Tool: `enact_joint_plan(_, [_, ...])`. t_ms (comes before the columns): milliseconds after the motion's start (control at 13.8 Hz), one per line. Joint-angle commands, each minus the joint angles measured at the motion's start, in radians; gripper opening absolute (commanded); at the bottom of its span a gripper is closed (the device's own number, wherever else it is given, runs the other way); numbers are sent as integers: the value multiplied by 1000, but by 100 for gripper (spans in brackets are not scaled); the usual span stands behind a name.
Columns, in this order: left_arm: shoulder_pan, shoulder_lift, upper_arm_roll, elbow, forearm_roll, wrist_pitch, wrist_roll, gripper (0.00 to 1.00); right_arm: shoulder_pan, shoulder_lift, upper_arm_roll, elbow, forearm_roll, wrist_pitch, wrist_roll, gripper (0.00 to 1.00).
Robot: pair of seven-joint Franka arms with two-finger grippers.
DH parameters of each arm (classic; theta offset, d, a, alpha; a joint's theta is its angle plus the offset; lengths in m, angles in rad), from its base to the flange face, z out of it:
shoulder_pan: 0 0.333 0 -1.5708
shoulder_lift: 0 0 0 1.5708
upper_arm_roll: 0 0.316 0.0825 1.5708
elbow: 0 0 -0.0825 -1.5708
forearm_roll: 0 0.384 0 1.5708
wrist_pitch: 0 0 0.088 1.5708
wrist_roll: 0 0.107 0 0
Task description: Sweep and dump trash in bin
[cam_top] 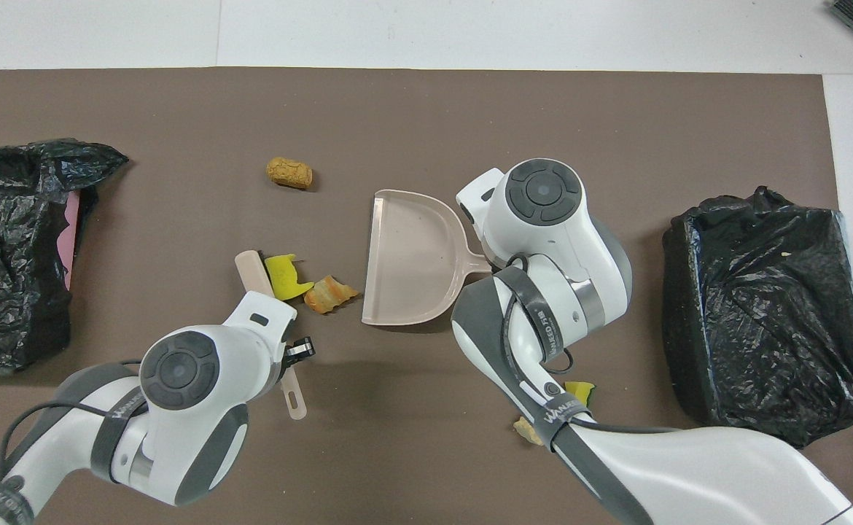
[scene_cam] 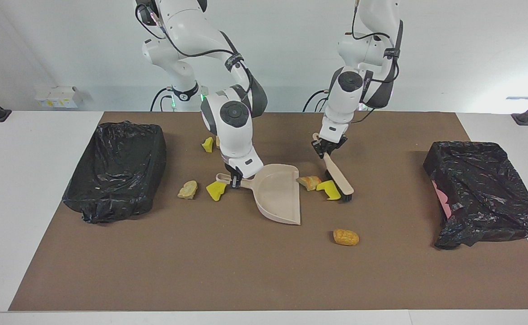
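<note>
My right gripper [scene_cam: 236,179] is shut on the handle of the beige dustpan [scene_cam: 278,194], which lies flat on the mat with its mouth toward the left arm's end. My left gripper [scene_cam: 326,149] is shut on the handle of the brush [scene_cam: 336,174], whose bristles rest on the mat. Two pieces of trash lie between brush and pan: a yellow sponge chunk [scene_cam: 330,189] against the bristles, and a bread lump [scene_cam: 309,182] touching the pan's mouth. A golden lump [scene_cam: 345,237] lies farther from the robots.
Black-bagged bins stand at the right arm's end [scene_cam: 117,169] and the left arm's end [scene_cam: 480,192]. Beside the dustpan's handle lie a yellow chunk [scene_cam: 215,190] and a tan lump [scene_cam: 187,189]. Another yellow chunk [scene_cam: 208,144] lies nearer the robots.
</note>
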Motion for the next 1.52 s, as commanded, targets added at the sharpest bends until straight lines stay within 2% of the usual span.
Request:
enact_joint_plan(0, [-55,84,9,87,-22,22,0,0,2,-25,11,-27,-13,-7,-42,0])
enact_joint_plan(145, [-104,121,3,138,-40,46,-1,0,30,-31,12,-35,-11,-7,-33,0])
enact_joint_plan(362, [-155,147,6,273,-83,-64,-3,0,28,-31,12,-35,-11,-2,-35,0])
enact_joint_plan(651, [-127,141,20,296,-70,-95,9,0,28,-31,12,-35,-11,-2,-35,0])
enact_joint_plan(796, [-66,147,20,305,-13,-99,29,0,28,-31,12,-35,-11,-1,-35,0])
enact_joint_plan(941, [7,194,20,383,24,-140,89,0,28,-31,12,-36,-11,-2,-35,0])
enact_joint_plan(1158, [119,268,20,535,36,-266,335,0,28,-31,12,-38,-11,-1,-33,0])
enact_joint_plan(1447, [239,322,20,612,44,-279,558,0,28,-31,12,-36,-8,-4,-25,0])
